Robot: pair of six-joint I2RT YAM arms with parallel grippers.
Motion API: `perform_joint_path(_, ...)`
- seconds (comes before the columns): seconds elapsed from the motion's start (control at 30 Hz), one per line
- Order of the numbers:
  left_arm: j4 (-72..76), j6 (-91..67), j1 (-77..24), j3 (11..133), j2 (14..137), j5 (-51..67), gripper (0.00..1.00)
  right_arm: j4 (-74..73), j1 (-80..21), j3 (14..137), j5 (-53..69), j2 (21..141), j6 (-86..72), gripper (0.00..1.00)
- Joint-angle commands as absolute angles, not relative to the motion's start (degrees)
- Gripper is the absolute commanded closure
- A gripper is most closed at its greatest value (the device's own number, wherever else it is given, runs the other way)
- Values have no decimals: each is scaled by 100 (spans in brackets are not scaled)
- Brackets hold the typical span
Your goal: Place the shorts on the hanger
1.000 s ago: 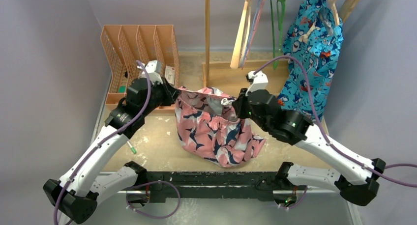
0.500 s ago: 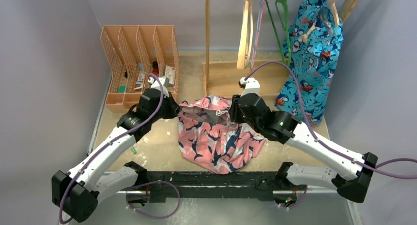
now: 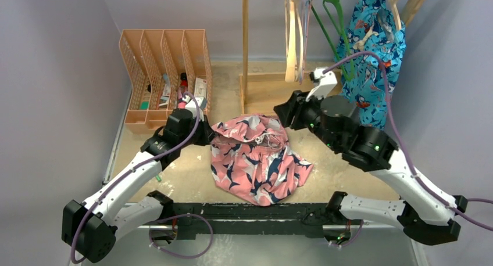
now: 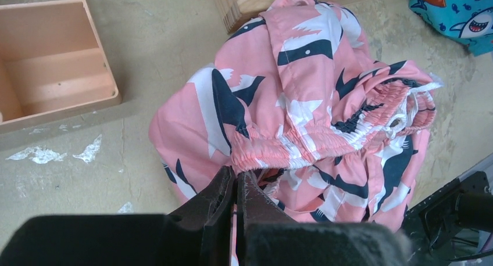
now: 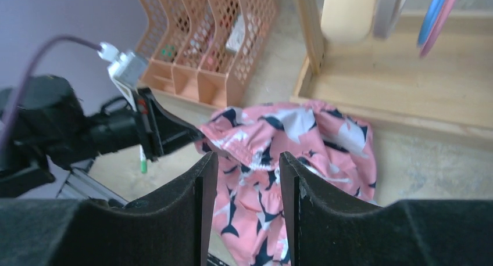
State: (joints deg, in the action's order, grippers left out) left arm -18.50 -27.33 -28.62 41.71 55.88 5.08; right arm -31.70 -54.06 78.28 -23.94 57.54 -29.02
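The pink shorts (image 3: 256, 161) with the navy-and-white shark print lie crumpled on the table between my arms. My left gripper (image 3: 208, 133) is shut on the left edge of their waistband, low over the table. In the left wrist view the jaws (image 4: 236, 176) pinch pink fabric below the gathered waistband (image 4: 302, 103). My right gripper (image 3: 280, 111) is open and empty, lifted above the shorts' right side. In the right wrist view its fingers (image 5: 249, 161) stand apart above the shorts (image 5: 290, 138). The green hanger (image 3: 335, 28) hangs on the rack at the back, right of the right gripper.
An orange file organiser (image 3: 165, 63) stands back left. The wooden rack post (image 3: 245, 39) and its base (image 3: 264, 92) are behind the shorts. Pale wooden hangers (image 3: 290, 39) and a blue printed garment (image 3: 372, 45) hang there. A green-tipped pen (image 3: 157, 176) lies by the left arm.
My right gripper has let go of the waistband, opened and risen back toward the rack. The shorts have slumped onto the table. My left gripper has sunk lower, still holding them.
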Motion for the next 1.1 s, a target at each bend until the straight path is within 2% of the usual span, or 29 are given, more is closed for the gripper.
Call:
perform_joint_path(0.0, -1703, -2400, -2839, 4238, 5567, 650, 100, -3362, -5406, 8525, -2885, 5694, -2288, 53)
perform_joint_path(0.3, -1824, -2351, -2839, 4260, 5512, 542, 100, -3670, -5399, 9893, -4900, 6397, -965, 55)
perform_joint_path(0.5, -1829, -2361, -2840, 4280, 5477, 634, 100, -2541, -5192, 10072, -5840, 6508, 527, 53)
perform_joint_path(0.6, -1817, -2377, -2838, 4272, 5463, 662, 100, -1730, -4897, 9913, -5701, 6357, 1227, 53)
perform_joint_path(0.7, -1852, -2379, -2839, 4272, 5468, 697, 100, -1611, -4459, 9943, -5438, 6379, 1449, 53)
perform_joint_path(0.93, -1846, -2373, -2840, 4280, 5349, 685, 100, -2599, -3119, 10636, -4719, 7226, 1256, 50)
perform_joint_path(1.07, -1862, -2364, -2843, 4276, 5300, 661, 100, -2683, -2624, 10848, -4156, 7478, 1049, 49)
